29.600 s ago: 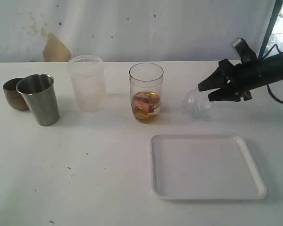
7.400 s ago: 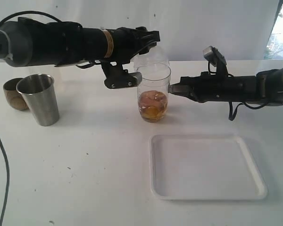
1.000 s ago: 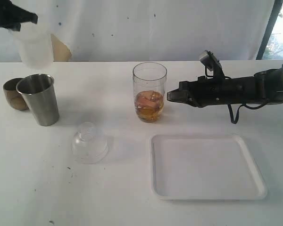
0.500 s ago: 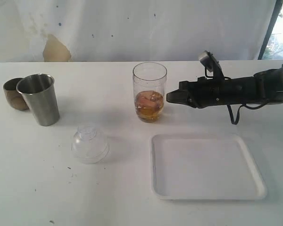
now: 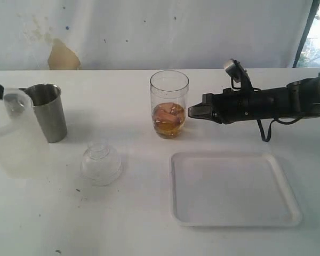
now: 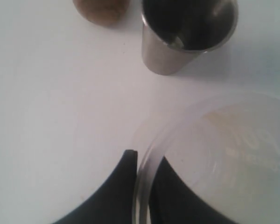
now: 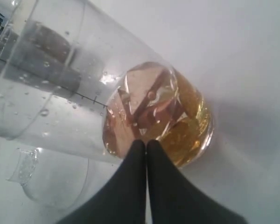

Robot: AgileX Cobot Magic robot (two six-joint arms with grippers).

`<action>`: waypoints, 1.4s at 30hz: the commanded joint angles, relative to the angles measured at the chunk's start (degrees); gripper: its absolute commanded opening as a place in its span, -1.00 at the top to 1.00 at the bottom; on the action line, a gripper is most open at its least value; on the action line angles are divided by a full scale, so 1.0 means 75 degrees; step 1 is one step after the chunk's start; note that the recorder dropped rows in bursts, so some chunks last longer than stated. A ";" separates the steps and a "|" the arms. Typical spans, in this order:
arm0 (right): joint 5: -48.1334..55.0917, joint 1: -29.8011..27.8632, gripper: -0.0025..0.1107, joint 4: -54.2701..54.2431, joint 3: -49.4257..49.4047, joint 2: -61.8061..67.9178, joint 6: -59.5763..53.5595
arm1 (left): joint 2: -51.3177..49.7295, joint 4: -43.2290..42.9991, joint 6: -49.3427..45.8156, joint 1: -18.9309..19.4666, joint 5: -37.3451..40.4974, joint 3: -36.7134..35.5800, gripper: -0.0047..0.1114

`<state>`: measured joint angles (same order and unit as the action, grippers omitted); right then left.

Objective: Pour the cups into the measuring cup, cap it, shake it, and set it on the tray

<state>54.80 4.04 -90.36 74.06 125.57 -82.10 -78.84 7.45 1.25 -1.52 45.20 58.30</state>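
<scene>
At far left | left gripper (image 6: 143, 162) clamps frosted cup (image 6: 224, 154) rim | right gripper (image 7: 145, 143) closed, arm level

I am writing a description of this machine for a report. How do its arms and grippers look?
The right arm is a matte black tube with a small grey camera on top and a black cable looping beneath. The right gripper has two smooth black fingers tapering to narrow tips. The left gripper is black too, with straight, tapering fingers.
</scene>
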 commanded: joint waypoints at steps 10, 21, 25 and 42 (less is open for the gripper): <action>0.0103 0.0024 0.96 0.0012 -0.0026 0.0001 0.0014 | -0.0789 -0.0266 -0.0166 0.0019 -0.1212 -0.0736 0.11; 0.0114 0.0024 0.96 0.0078 -0.0026 0.0001 0.0014 | -0.0775 -0.0357 -0.0259 0.0019 0.0541 0.0787 -0.52; 0.0114 0.0024 0.96 0.0092 -0.0026 0.0001 0.0014 | -0.0673 -0.0513 -0.0330 0.0019 0.1158 0.1560 -0.52; 0.0137 0.0024 0.96 0.0174 -0.0026 0.0001 0.0014 | 0.0299 0.2138 -0.5548 -0.1585 0.2304 0.1836 -0.51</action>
<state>54.84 4.04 -89.38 74.06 125.57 -82.00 -76.51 21.79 -30.59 -9.07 64.24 74.75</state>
